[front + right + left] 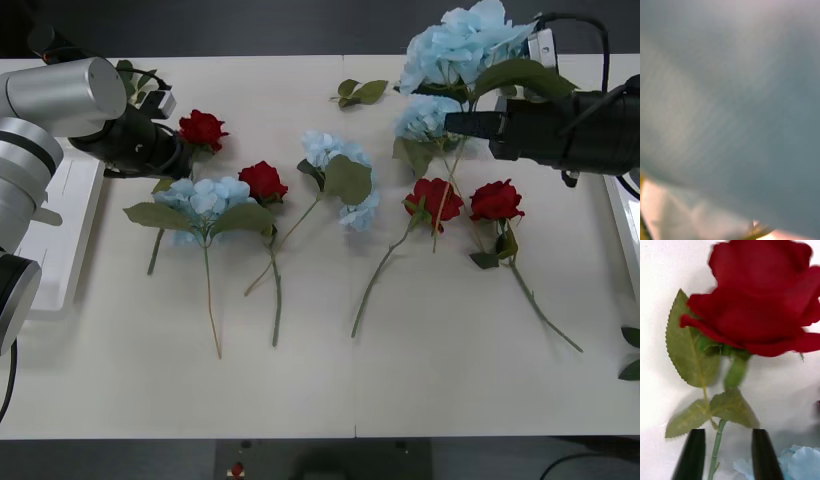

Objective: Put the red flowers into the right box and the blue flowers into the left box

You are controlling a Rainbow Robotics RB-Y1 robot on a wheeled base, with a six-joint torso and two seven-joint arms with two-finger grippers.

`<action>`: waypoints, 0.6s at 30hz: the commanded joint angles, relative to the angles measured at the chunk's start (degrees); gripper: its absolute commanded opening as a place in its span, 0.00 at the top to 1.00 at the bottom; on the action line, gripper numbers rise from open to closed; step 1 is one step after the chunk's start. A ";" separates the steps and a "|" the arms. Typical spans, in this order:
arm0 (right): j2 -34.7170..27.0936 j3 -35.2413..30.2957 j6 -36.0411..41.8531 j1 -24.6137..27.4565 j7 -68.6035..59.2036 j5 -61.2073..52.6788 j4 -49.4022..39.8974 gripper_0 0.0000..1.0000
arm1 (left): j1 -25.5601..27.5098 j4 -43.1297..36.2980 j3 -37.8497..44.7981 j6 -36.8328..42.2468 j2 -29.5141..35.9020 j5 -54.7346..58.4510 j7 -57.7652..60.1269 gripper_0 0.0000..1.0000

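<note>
Left fingers point(727, 455) apart around a red rose point(760, 300) stem — right fingers point(470, 124) gripping a blue flower point(462, 45).

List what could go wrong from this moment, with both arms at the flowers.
1. The left gripper straddles a red rose's thin stem with fingers apart; the stem could slip out as they close.
2. That rose lies beside a blue flower, which might get dragged along.
3. The right gripper holds up a blue flower whose stem hangs over another red rose; moving may snag it.
</note>
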 commanded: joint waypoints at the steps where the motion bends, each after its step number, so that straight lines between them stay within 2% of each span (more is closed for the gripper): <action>1: 3.08 -4.08 1.85 -1.60 1.61 -0.67 -0.12 1.00 | -2.52 -1.70 1.52 0.11 2.00 1.30 -2.97 0.00; 11: 10.28 -6.36 1.85 -1.69 2.23 -2.78 -1.43 1.00 | -2.43 -1.70 6.44 0.90 3.58 10.79 -16.77 0.00; 18: 16.00 -8.47 1.85 -1.69 2.67 -2.69 -2.05 1.00 | -2.43 -1.70 9.69 6.00 5.86 21.51 -26.79 0.00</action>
